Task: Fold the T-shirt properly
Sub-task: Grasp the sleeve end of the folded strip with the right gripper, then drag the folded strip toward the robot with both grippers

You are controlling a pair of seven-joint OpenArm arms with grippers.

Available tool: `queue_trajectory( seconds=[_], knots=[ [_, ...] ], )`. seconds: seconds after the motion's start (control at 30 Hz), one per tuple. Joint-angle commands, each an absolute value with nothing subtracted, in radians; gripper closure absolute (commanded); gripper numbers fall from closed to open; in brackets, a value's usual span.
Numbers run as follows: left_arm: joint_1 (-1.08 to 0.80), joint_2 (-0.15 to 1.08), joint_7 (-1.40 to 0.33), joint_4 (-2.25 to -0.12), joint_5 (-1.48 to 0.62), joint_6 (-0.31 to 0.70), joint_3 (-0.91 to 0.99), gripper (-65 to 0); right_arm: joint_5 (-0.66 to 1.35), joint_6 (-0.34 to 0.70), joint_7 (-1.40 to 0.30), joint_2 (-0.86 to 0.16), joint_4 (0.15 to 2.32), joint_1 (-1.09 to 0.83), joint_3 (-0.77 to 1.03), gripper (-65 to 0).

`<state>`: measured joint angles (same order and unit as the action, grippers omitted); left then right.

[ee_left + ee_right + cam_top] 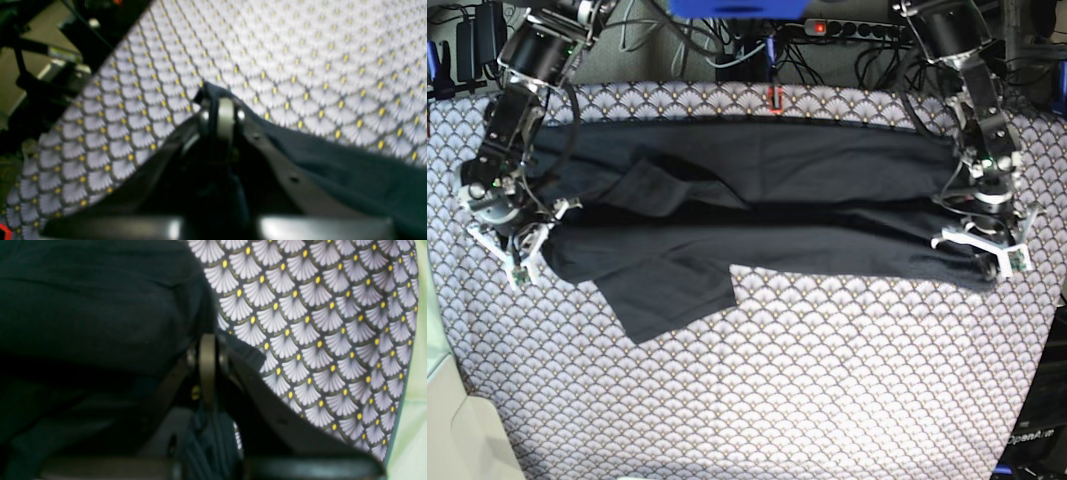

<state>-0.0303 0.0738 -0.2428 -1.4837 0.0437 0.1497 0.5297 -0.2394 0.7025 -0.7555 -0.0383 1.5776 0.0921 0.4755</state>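
The dark T-shirt (767,210) lies stretched sideways across the far half of the table, doubled over along its length. One sleeve (672,305) sticks out toward the front. My left gripper (990,262) is at the shirt's right end, raised above the table. In the left wrist view the left gripper (223,100) is shut, pinching a corner of the T-shirt (350,173). At the shirt's left end, my right gripper (519,258) is also raised above the table. The right wrist view shows the right gripper (208,340) shut, with T-shirt (93,306) fabric bunched between the jaws.
A scallop-patterned white-and-brown cloth (807,380) covers the whole table. Cables and a power strip (847,28) run behind the far edge. A pale green surface (413,406) lies just past the table's side edge by my right gripper.
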Motion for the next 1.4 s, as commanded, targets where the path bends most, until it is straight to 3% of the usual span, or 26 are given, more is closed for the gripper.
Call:
queue_trajectory(
  seconds=[0.0, 0.4, 0.9, 1.37],
  knots=[
    [-0.024, 0.076, -0.237, -1.518, 0.038, 0.147, 0.532, 0.0, -0.232, 0.698, -0.737, -0.05, 1.615, 0.097, 0.476, 0.0],
    [-0.091, 0.074, -0.338, -1.662, 0.036, 0.151, 0.533, 0.0, -0.137, 0.698, -0.736, -0.054, 1.848, -0.085, 0.476, 0.0],
    [-0.168, 0.073, -0.338, -1.716, 0.035, 0.156, 0.67, 0.0, 0.001, 0.698, -0.677, -0.114, 1.873, -0.251, 0.509, 0.0],
    [-0.214, 0.074, -0.34, -1.779, 0.035, 0.156, 0.67, 0.0, 0.133, 0.698, -0.624, -0.125, 1.952, -0.41, 0.553, 0.0]
  ],
)
